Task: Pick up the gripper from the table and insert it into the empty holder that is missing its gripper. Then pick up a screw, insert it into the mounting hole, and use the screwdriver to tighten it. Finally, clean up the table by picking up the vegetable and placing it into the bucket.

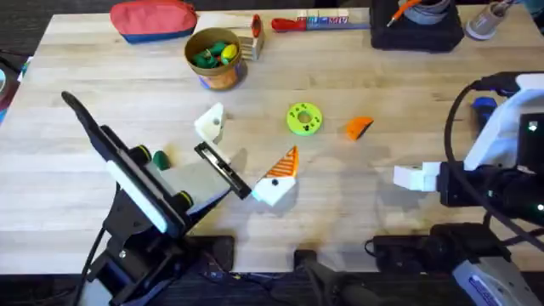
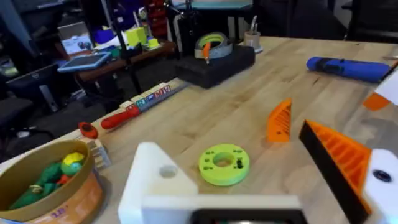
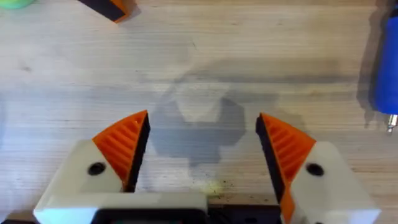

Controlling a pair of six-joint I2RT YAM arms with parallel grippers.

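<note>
The loose orange gripper (image 1: 359,127) (image 2: 280,119) lies on the table (image 1: 408,76), right of a green disc (image 1: 304,119) (image 2: 224,163). My left gripper (image 1: 252,138) (image 2: 229,140) is open just short of the disc. One of its fingers is the bare cream-white holder (image 1: 210,123) (image 2: 152,180); the other carries an orange pad (image 1: 287,161) (image 2: 339,158). My right gripper (image 1: 410,177) (image 3: 203,118) hangs open over bare wood. The blue screwdriver (image 1: 484,106) (image 2: 348,67) (image 3: 387,62) lies at the right, partly behind the right arm. The bucket (image 1: 217,58) (image 2: 46,180) holds green and yellow vegetables.
A red pouch (image 1: 153,19) and a red-handled tool (image 1: 310,23) (image 2: 134,109) lie along the far edge. A black block (image 1: 416,25) stands at the far right. A small green piece (image 1: 160,158) lies beside the left arm.
</note>
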